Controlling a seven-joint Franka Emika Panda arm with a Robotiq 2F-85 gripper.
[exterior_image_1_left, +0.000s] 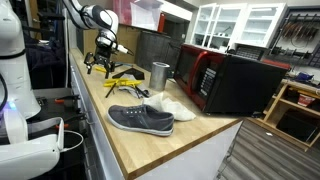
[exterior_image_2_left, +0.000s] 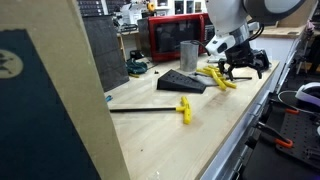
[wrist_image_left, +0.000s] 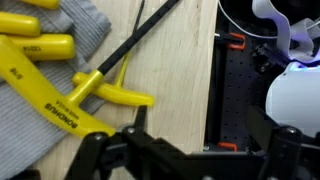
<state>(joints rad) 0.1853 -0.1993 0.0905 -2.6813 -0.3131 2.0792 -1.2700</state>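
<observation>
Beside the metal cup, on its bench-edge side, a cluster of yellow T-handle hex keys lies on the bench. They rest partly on a grey cloth.

- Fingers: spread wide, nothing between them, touching nothing. In an exterior view they hang above the bench, farther from the cup than the keys are.
- Nearest key, wrist view: the small T-handle hex key. Its yellow crossbar lies flat, just ahead of the fingers and off to the picture's left of their midline.
- Long axis: its black shaft runs diagonally away from the fingers, up and to the right in that view.
- A larger key's yellow handle lies alongside, slanting down toward the left-hand finger; near it, not touching.
- The fingers' span sits largely over the bench's edge, so the keys lie forward and to one side of it, not centred.
- One arm only, so no choice of reach.
- Also near the cup: a dark grey shoe toward the camera and a red-fronted microwave behind.
- Another yellow-handled key lies alone, well apart from the cup.
</observation>
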